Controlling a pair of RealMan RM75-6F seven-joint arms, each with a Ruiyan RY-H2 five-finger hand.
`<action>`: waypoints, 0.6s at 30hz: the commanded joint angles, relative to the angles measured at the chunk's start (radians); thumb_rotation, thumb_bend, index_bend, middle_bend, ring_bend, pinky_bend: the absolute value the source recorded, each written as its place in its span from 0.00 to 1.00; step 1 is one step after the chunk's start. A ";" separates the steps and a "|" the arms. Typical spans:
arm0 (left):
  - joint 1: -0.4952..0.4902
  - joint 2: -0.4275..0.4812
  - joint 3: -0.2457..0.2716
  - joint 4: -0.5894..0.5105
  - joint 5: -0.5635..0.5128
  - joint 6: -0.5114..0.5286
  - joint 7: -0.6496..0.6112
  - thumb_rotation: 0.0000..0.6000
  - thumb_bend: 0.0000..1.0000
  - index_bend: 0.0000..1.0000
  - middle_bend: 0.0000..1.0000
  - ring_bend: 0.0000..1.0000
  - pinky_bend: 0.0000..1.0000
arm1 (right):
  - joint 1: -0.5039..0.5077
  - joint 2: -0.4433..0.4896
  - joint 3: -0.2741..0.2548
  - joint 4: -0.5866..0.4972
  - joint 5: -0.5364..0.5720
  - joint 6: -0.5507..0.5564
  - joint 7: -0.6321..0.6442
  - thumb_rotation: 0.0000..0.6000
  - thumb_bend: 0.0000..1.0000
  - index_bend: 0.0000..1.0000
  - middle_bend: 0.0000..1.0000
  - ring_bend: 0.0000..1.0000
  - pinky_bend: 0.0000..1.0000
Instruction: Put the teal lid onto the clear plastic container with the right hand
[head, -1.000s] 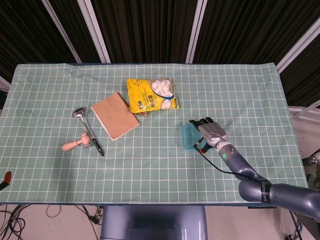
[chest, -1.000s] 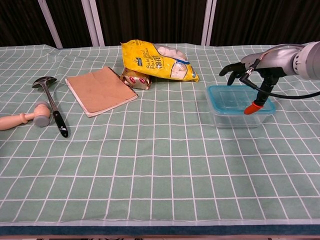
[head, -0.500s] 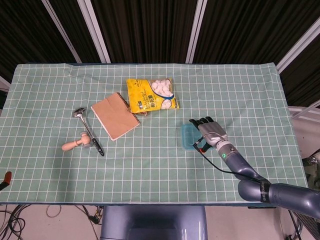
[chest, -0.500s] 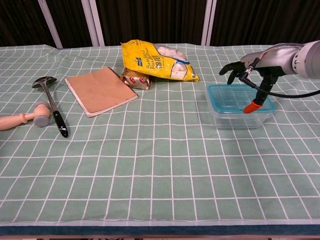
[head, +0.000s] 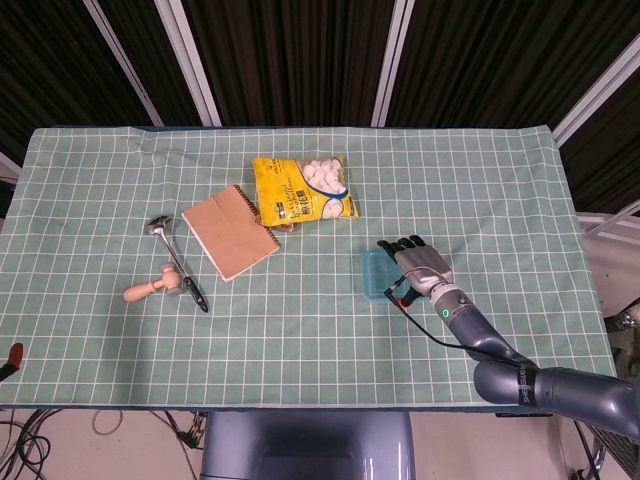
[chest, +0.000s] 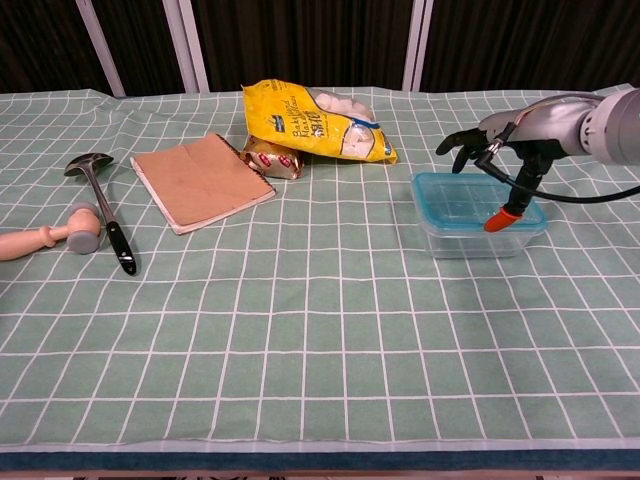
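Although the lid (chest: 470, 195) already lies on top of the container (chest: 478, 232), I cannot tell from either view whether its rim has snapped down all round. Both sit on the green checked cloth of the bench (chest: 300, 330), to the right of the yellow bag (chest: 315, 122) and a little nearer the robot than it.

Just above the far right part of the lid hovers the right robot hand (chest: 500, 128), its fingers (head: 400, 245) spread and slightly curled, holding nothing. Whether any fingertip touches the lid is not clear. The thumb, with an orange tip (chest: 497, 217), points down over the lid. Of the left hand only a fingertip shows, at the left edge of the head view.

My judgement is that the lid is a thin, light sheet of flexible plastic: it will bend if pressed in the middle and slide if pushed sideways. The container looks light too, with smooth clear walls, so it could skate on the cloth under an off-centre push. Pressure is best put straight down along the raised teal rim and at the corners, where the lid is stiffest. Nothing here looks fragile.

Left of the bag lie a brown notebook (chest: 203, 180), a ladle (chest: 98, 200) and a wooden-handled mallet (chest: 50, 238), well apart from the container.
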 joint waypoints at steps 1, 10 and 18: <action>0.000 0.000 0.000 0.000 0.000 0.000 0.001 1.00 0.32 0.07 0.00 0.00 0.00 | 0.000 -0.002 0.000 0.001 -0.001 0.002 -0.001 1.00 0.26 0.01 0.49 0.10 0.00; 0.000 0.000 0.000 -0.001 -0.002 -0.001 0.000 1.00 0.32 0.07 0.00 0.00 0.00 | 0.000 -0.011 0.003 -0.001 -0.003 0.011 -0.004 1.00 0.26 0.01 0.49 0.10 0.00; -0.001 0.001 0.000 -0.002 -0.002 -0.001 0.001 1.00 0.32 0.07 0.00 0.00 0.00 | 0.002 -0.017 0.002 0.000 0.002 0.016 -0.012 1.00 0.26 0.01 0.49 0.10 0.00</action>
